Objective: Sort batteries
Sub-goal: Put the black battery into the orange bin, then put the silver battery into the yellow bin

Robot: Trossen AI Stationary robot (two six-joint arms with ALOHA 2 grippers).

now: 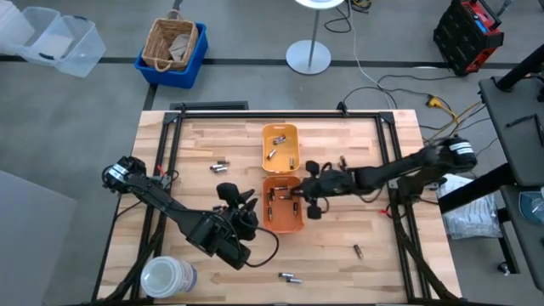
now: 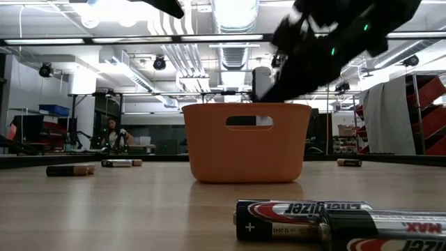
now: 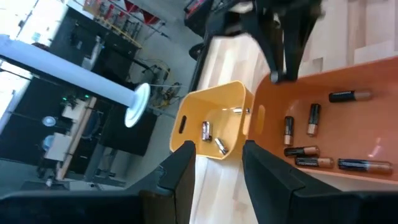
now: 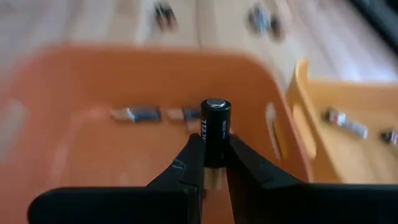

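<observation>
Right gripper [image 4: 211,165] clamped; left gripper [image 3: 214,168] agape.

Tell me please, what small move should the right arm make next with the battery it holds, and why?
Probably open the right tool and let the battery drop. It is clamped upright between the fingers, directly over the orange tray, where several batteries already lie. The high view shows this tool at the tray's right rim. The left tool waits open beside the trays, apparently clear of the drop.
</observation>
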